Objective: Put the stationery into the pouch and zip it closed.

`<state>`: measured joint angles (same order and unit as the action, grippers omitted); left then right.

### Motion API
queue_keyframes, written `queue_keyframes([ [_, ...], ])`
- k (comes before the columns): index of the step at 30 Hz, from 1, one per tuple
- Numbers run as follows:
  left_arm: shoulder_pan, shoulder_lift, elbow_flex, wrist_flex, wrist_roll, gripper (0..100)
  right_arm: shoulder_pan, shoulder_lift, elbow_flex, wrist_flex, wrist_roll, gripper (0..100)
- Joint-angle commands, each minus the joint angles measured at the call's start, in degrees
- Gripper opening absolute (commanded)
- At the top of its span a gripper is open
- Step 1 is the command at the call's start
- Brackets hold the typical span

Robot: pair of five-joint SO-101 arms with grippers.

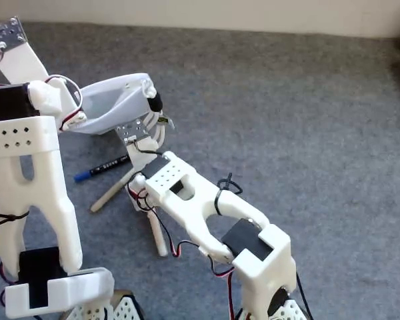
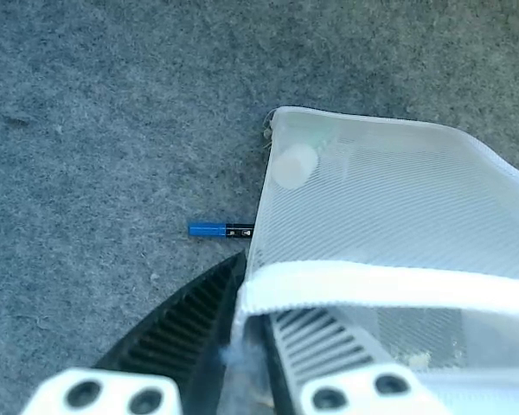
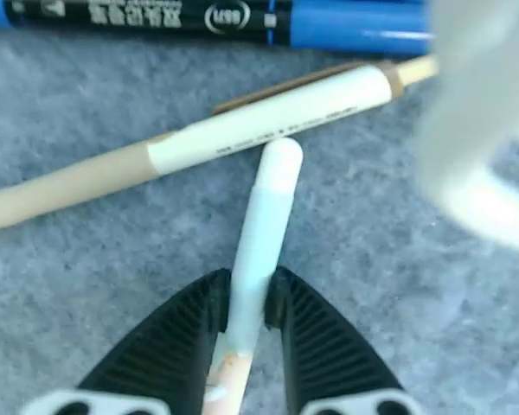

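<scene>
My right end effector pinches a pale pen just beside the mesh pouch, whose rim my left end effector clamps (mouth open). I'd lift it clear of the beige pen, angling tip-first inside.

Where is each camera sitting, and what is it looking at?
High view: above the table, looking down; both arms show, one holding up the pouch.
Left wrist view: on the left arm's wrist, looking past the left gripper at the pouch it clamps.
Right wrist view: on the right arm's wrist, looking down at the right gripper clamping a pale pen.
Shared: all three show the blue marker.
</scene>
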<state>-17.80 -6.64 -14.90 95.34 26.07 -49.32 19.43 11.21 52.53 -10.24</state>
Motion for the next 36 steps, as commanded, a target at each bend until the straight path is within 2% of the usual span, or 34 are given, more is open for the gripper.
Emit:
queue_keyframes([
  [1, -1.27, 0.04, 0.66, -0.62, 0.53, 1, 1.19, -0.22, -0.57, 6.73, 7.21, 0.8],
  [7, -1.27, 0.04, 0.66, -0.62, 0.53, 1, 1.1, -0.22, -0.4, 13.67, 15.38, 1.2],
  [10, -1.27, 0.04, 0.66, -0.62, 0.53, 1, 1.01, -0.22, -0.57, 13.76, 16.35, 2.3],
  [14, -1.27, 0.04, 0.66, -0.62, 0.44, 1, 0.75, -0.22, -0.66, 13.85, 16.18, 13.9],
  [19, -1.27, -0.04, 0.66, -0.62, 0.44, 1, -0.75, -0.22, -0.75, 13.67, 9.49, 14.6],
  [24, -1.27, -0.04, 0.66, -0.62, 0.44, 1, -1.27, -0.13, -0.66, 8.84, 2.9, 14.6],
  [34, -1.27, -0.04, 0.66, -0.53, 0.44, 1, -0.48, 0.13, -0.31, 6.37, 2.29, 14.1],
  [36, -1.27, -0.04, 0.66, -0.53, 0.44, 1, -0.57, 0.13, -0.31, 6.37, 2.29, 9.5],
])
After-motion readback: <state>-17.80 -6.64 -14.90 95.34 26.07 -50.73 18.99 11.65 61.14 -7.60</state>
